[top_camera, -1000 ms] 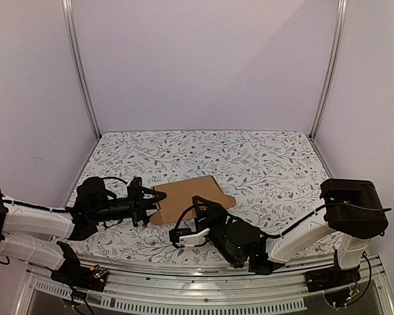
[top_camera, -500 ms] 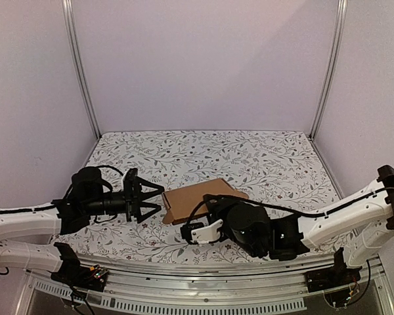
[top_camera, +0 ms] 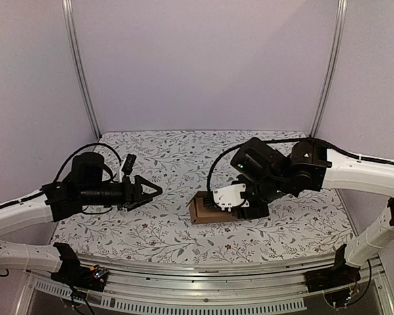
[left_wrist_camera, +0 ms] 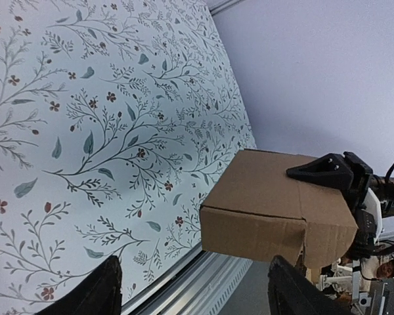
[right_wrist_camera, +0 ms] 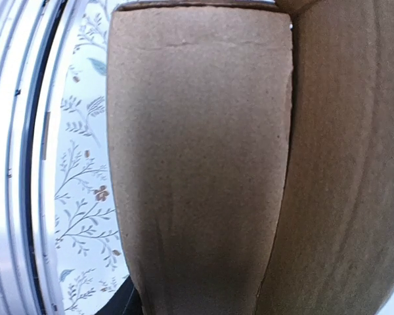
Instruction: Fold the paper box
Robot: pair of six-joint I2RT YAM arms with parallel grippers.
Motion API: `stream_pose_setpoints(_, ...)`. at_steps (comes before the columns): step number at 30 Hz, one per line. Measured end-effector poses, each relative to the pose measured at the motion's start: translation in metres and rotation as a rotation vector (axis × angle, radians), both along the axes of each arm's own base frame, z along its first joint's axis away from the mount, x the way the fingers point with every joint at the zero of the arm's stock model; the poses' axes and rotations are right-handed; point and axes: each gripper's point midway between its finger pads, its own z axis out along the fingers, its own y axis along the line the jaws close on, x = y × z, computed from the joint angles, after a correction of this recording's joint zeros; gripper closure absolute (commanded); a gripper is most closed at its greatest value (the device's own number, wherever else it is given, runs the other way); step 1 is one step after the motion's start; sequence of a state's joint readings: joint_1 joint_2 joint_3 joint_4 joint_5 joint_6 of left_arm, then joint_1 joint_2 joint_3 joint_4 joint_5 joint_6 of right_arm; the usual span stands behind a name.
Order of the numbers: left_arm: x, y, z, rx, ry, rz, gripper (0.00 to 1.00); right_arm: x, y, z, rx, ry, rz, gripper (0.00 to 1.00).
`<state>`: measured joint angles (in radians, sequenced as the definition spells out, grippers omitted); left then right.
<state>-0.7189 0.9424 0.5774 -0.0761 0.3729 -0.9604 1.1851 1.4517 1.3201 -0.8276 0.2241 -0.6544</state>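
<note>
Right tool (top_camera: 218,201) is bearing on box (top_camera: 200,211) by counter's (top_camera: 151,230) near edge; whether clamped, can't tell. Left tool (top_camera: 150,192) is hanging wide, apart. Advice: brace box's left wall while pressing.

Bare floral surface (top_camera: 151,230) lies between the left pincer (top_camera: 152,194), its jaws spread wide, and the paper box (top_camera: 198,212), so the box's left face is unobstructed. The right pincer (top_camera: 218,203) and its arm (top_camera: 368,174) block the box's top and right side
</note>
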Motion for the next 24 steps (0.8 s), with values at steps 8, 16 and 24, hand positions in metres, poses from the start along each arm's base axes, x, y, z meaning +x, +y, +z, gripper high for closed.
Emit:
stream_pose_setpoints(8,-0.005,-0.005,0.006,0.068,-0.099,-0.079,0.42,-0.013,-0.003,-0.054,-0.184,0.348,-0.045,0.7)
stream_pose_setpoints(16,-0.021,-0.025,-0.016,0.161,-0.134,-0.191,0.58,-0.007,0.006,-0.094,-0.272,0.468,-0.091,0.7)
stream_pose_setpoints(24,-0.028,-0.043,-0.033,0.263,-0.19,-0.247,0.62,-0.002,0.013,-0.102,-0.265,0.473,-0.125,0.69)
